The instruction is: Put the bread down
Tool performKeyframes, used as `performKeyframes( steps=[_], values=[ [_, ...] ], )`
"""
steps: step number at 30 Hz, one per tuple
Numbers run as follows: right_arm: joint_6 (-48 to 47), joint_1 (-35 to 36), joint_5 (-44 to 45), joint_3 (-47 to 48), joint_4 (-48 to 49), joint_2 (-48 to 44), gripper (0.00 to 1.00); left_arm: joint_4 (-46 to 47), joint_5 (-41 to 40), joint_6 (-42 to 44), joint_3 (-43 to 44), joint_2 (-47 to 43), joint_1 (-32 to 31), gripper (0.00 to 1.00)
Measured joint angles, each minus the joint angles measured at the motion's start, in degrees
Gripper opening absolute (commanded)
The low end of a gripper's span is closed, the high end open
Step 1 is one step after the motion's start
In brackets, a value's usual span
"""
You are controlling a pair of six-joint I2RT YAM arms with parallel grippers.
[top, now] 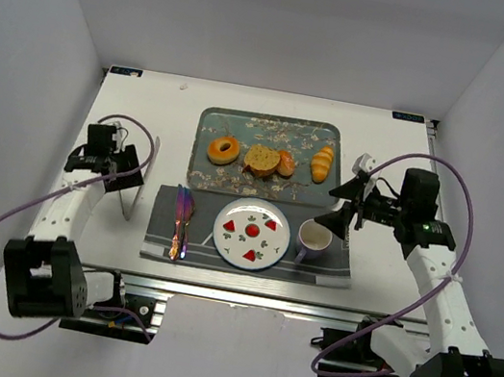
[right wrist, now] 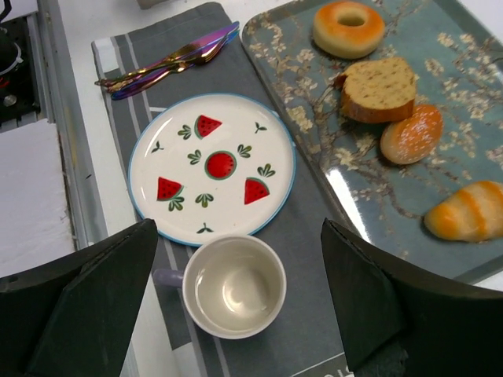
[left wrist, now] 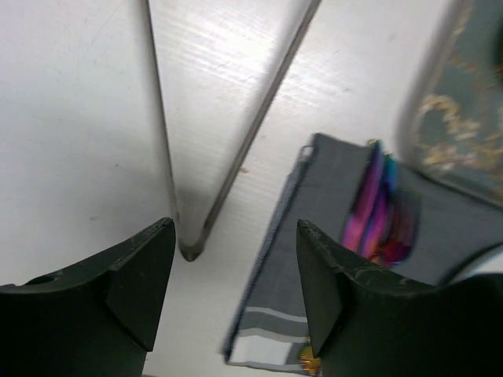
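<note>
**Bread waiting, plate bare.** The right gripper (top: 339,209) hung with its jaws spread wide and nothing between them, above the cup (right wrist: 234,285) just right of the watermelon plate (right wrist: 212,167). The left gripper (left wrist: 236,236), likewise open and empty, hovered well to the plate's left over a bent metal rod (left wrist: 161,141).

No bread was yet in hand. A ring-shaped roll (right wrist: 349,27), a cut slice (right wrist: 380,88), a round bun (right wrist: 412,133) and a striped roll (right wrist: 468,210) lay on the patterned tray (right wrist: 302,118) beyond the plate's far side. The slice and the bun were touching.

The plate looked the likely destination, though the task named no particular piece. The striped roll, lying apart from the others, seemed to offer the cleanest grasp for the right arm. A sound pick would close across a piece's narrow width and lift it clear of the tray's raised rim. It would then cross straight to the plate's centre.

The cup crowded the plate's right edge, and the cutlery (right wrist: 169,61) lay to the plate's left on the grey placemat (right wrist: 310,228). The open room appeared to lie above the plate and on its tray side.
</note>
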Motion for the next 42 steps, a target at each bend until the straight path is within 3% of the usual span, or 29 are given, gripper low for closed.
performKeyframes(
  steps=[6,7,8,10,31,39,42],
  values=[
    [1.6,0.0,0.1,-5.0,2.9,-2.3,0.89,-1.1,-1.7,6.3,3.3,12.2,0.2,0.75],
    [1.8,0.0,0.1,-5.3,3.1,-2.4,0.89,-1.2,-2.2,7.1,4.1,13.6,0.2,0.80],
    [1.8,0.0,0.2,-5.5,3.7,-2.5,0.89,-1.3,-2.6,8.1,4.8,14.6,0.2,0.94],
    [1.9,0.0,0.5,-5.8,4.3,-2.5,0.89,-1.2,-3.4,9.6,6.1,16.0,0.2,0.95],
    [3.3,0.0,2.5,-5.5,5.3,-0.9,0.89,6.9,-1.8,13.7,3.6,24.0,0.3,0.91],
    [3.2,0.0,2.8,-4.4,4.4,-0.9,0.89,12.0,-1.4,13.7,3.5,27.4,0.7,0.84],
    [3.0,0.0,3.1,-4.0,3.6,-0.9,0.89,13.4,-1.1,13.6,3.7,27.8,1.0,0.77]
  ],
)
